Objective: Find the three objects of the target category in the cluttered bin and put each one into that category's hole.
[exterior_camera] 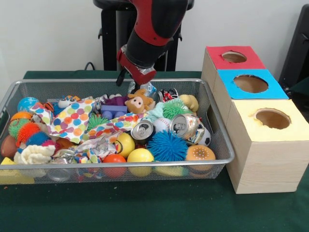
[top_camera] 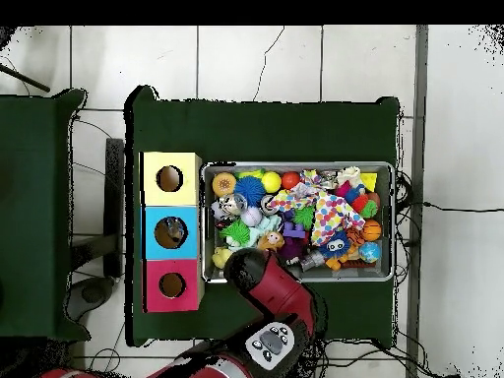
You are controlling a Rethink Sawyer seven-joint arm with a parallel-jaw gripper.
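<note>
Search phase, nothing visibly sorted yet.
Gripper [exterior_camera: 137,82] low at bin's [exterior_camera: 219,140] 12 o'clock edge; can't tell its opening or any hold. Crushed cans [exterior_camera: 186,126] mid-bin, at 5 o'clock from it; three box holes [exterior_camera: 250,83] look empty.

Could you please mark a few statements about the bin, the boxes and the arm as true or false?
1. The yellow box stands nearest the front camera. True.
2. The wire bin is nearly empty. False: it is crowded with toys, balls and cans.
3. The gripper is over the red box. False: it hangs at the bin's far side.
4. A blue spiky ball lies beside a crushed can. True.
</note>
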